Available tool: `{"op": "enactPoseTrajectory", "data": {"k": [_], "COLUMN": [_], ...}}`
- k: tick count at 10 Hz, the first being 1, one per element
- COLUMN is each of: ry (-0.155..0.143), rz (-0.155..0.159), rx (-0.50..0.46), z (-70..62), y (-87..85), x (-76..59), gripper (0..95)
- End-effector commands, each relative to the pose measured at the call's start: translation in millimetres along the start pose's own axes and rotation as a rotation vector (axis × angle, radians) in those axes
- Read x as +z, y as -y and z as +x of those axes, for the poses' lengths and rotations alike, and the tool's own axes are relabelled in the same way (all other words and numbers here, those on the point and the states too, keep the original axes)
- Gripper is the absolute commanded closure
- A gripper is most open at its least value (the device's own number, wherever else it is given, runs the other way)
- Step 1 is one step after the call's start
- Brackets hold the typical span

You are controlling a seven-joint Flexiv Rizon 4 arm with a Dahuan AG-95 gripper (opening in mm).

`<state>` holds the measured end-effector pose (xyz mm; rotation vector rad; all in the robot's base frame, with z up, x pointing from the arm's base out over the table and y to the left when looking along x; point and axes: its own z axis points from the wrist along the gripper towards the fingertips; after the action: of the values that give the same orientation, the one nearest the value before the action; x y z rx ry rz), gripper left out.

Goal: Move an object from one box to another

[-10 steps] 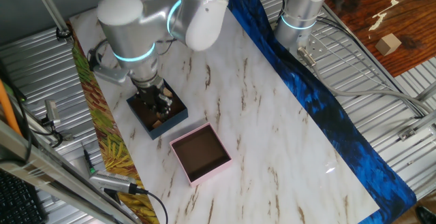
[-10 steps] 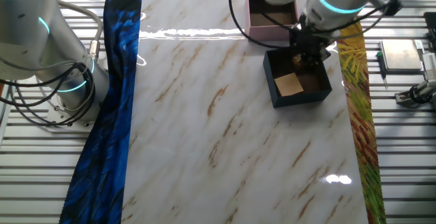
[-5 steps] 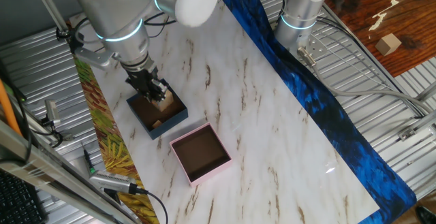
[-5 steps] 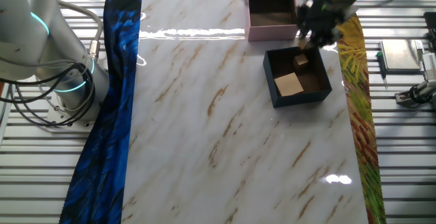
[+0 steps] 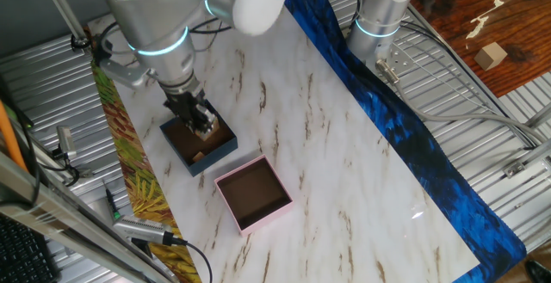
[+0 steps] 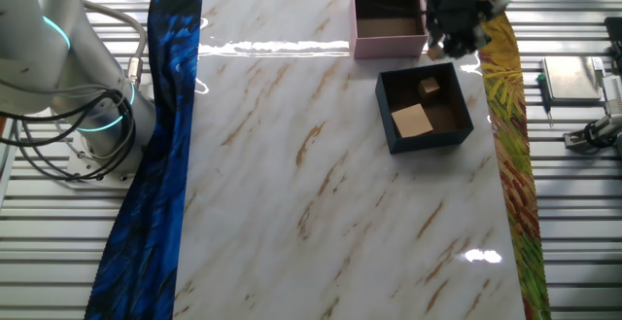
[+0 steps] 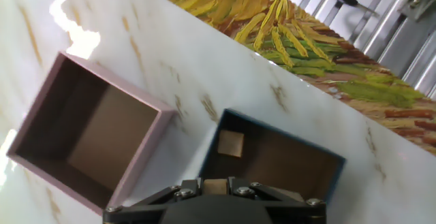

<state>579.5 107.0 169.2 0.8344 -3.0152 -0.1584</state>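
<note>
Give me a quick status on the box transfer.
Pincer shut on a small wooden block, raised over the navy box. Two blocks remain inside. Pink box empty, nothing blocking the way.

The table [image 6: 292,164] is white marble streaked with brown veins, edged by a deep blue swirled strip [image 6: 160,155] on one side and a yellow-green leaf-print strip [image 6: 510,164] on the other. The navy box [image 6: 425,111] and the pale pink box [image 6: 389,18] both have brown insides (the navy one holds tan blocks [image 6: 412,121]). The arm [image 5: 164,12] is silver-grey with glowing cyan rings.
</note>
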Motion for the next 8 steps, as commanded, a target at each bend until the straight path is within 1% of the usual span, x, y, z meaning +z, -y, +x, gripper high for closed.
{"op": "enactPoseTrajectory", "data": {"k": [1,2,3,5,6,8], "ry": [0.002,0.002,0.002,0.002,0.003,0.002], "rz": [0.001,0.000,0.000,0.000,0.000,-0.001], "rx": [0.043,0.050,0.073,0.104,0.109,0.113], "z": [-15.0,-18.6,-24.8,-30.3,-32.6,-34.9], "y": [-15.0,-19.7,-31.1,-47.7,-52.1,-53.0], "x": [1.8,2.6,3.5,4.3,4.8,5.8], "gripper": [95.0,95.0,95.0,95.0,95.0,95.0]}}
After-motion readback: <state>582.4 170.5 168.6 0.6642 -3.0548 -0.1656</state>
